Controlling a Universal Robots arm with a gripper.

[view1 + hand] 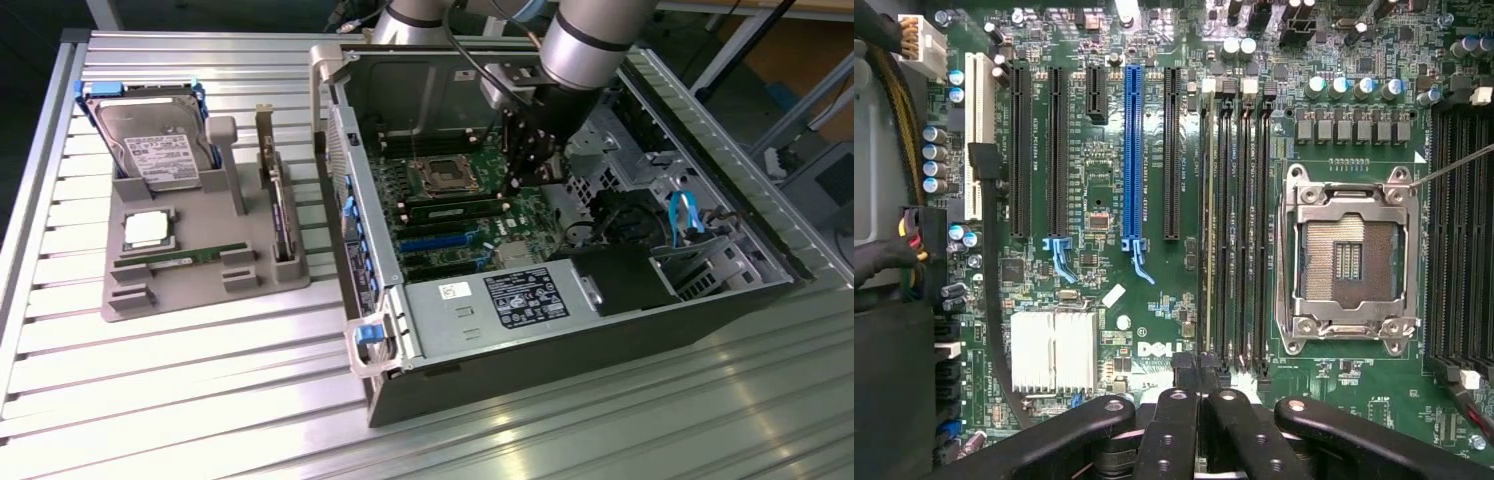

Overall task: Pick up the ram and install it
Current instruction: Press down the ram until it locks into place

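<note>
Claw [531, 160] upper center of the exterior view, inside the computer case [561, 330], fingers together above the motherboard [1154, 300]; ram [1206, 230] seated in its slot.

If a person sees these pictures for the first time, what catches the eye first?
The open computer case on the metal table, with the robot arm reaching down into it. The shut gripper hangs over the green motherboard, at the memory slots beside the empty processor socket.
</note>
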